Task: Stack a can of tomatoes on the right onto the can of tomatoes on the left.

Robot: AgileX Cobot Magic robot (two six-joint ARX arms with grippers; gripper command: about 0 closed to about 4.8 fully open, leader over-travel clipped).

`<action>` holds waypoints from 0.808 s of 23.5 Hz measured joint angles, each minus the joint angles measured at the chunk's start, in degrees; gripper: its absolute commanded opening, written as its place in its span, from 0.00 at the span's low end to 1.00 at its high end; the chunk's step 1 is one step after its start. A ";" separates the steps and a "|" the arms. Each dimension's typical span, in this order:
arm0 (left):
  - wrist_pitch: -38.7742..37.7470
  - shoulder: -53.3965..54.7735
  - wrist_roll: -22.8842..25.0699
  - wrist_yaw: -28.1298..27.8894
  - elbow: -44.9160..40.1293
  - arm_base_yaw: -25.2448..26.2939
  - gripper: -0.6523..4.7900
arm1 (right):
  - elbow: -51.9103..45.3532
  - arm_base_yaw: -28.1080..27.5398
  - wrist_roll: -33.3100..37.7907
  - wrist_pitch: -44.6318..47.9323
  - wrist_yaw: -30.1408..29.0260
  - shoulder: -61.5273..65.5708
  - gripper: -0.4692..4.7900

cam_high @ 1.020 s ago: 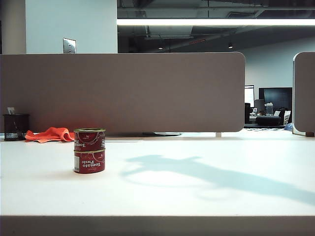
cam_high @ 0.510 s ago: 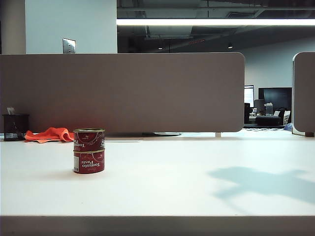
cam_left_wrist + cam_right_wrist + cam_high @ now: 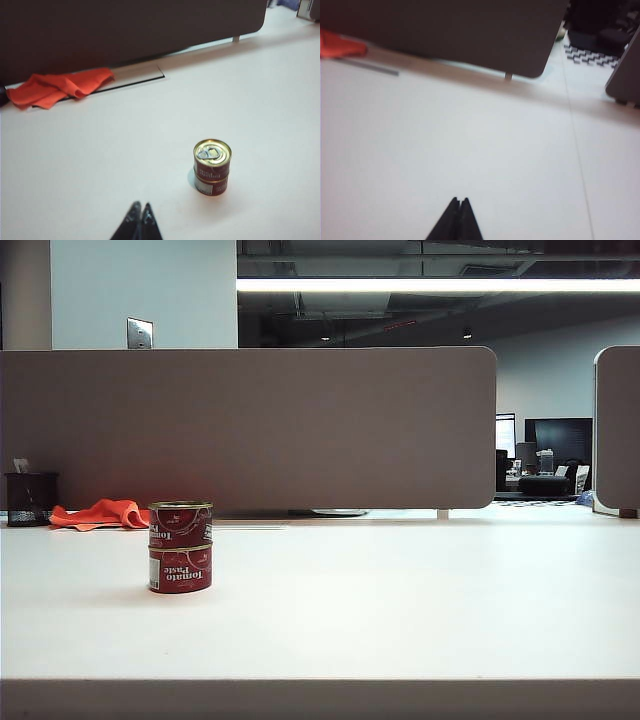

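Two red tomato paste cans stand stacked on the left of the white table: the upper can (image 3: 181,523) rests upright on the lower can (image 3: 181,569). In the left wrist view the stack (image 3: 212,167) shows its gold ring-pull lid. My left gripper (image 3: 140,206) is shut with nothing in it, hanging well back from the stack. My right gripper (image 3: 459,201) is also shut and empty, over bare table far from the cans. Neither arm shows in the exterior view.
An orange cloth (image 3: 100,513) lies at the back left beside a dark mesh pen holder (image 3: 30,498). A grey partition (image 3: 250,425) runs along the table's far edge, with a second panel (image 3: 617,430) at the right.
The arm's shadow on the table slid from the middle to the right and then left the exterior view. The stacked cans stayed still.
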 measured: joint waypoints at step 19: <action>15.91 -9.40 -4.13 -1.57 -17.20 0.17 0.11 | -36.02 0.22 3.15 17.81 -6.32 -26.97 0.08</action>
